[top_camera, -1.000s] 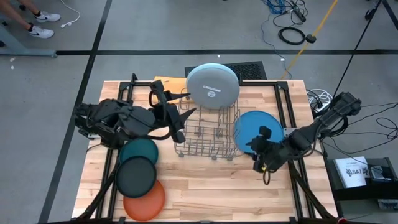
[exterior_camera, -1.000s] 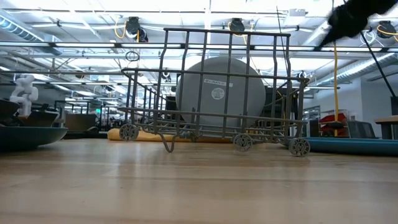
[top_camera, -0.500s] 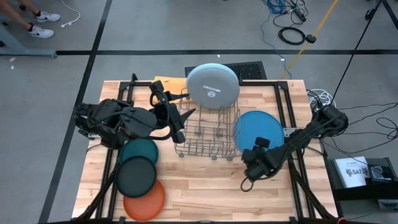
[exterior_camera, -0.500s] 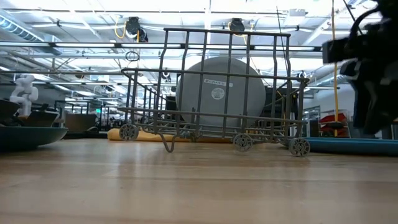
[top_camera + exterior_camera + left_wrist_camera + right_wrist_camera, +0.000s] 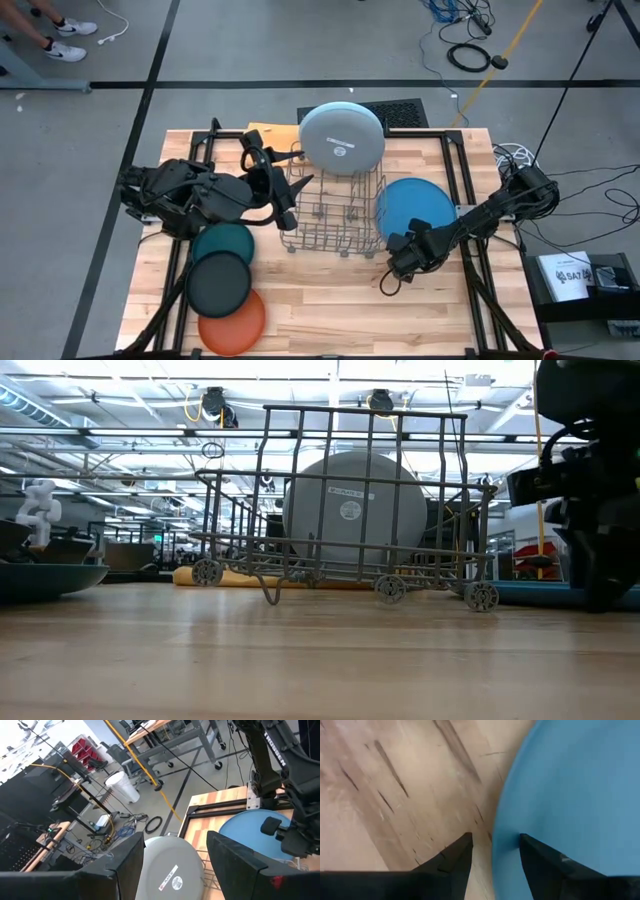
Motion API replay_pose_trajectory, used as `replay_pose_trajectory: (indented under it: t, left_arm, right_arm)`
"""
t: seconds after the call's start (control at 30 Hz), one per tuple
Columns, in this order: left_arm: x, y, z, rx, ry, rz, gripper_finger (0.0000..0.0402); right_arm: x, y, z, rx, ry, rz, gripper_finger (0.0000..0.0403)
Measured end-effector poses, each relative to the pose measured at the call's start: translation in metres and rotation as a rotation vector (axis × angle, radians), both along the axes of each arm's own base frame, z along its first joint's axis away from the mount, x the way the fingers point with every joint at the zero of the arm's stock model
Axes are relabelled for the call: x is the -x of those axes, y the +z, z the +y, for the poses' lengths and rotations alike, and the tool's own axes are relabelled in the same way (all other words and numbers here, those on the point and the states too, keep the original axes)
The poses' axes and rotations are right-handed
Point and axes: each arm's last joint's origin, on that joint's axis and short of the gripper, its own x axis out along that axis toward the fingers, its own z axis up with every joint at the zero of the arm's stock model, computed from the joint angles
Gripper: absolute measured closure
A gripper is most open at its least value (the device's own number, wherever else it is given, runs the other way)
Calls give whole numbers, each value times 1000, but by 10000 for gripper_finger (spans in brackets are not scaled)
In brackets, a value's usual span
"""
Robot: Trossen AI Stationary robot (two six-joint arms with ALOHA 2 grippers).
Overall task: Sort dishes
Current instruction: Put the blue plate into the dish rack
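Dishes, left to right: left gripper point(image 5: 290, 190) idles spread by the wire rack point(image 5: 335, 212), while the flat round medium-blue plate point(image 5: 414, 210) lies on the wooden counter point(image 5: 330, 300) beside it, near rim between the spread right gripper point(image 5: 492, 845) fingers, one over wood, one over plate, nothing pinched yet.

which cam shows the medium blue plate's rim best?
Right wrist view: the medium blue plate fills its right half, rim edge between the open jaws. High view shows its whole disc beside the rack; left wrist part of it; low only a sliver.
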Motion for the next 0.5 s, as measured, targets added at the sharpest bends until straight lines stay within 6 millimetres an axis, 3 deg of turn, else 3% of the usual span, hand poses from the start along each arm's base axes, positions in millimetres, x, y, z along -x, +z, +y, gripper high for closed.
replay_pose_trajectory:
  t: [0.1, 0.3, 0.5]
  left_arm:
    - [0, -1, 0, 17, 4, -8, 185]
    - [0, -1, 0, 17, 3, -2, 185]
    - [0, -2, 0, 18, 1, 0, 185]
  right_arm:
    - [-1, -1, 1, -16, 43, -9, 277]
    - [-3, -2, 1, -4, 91, -21, 384]
    - [-5, 10, 8, -73, 87, -6, 396]
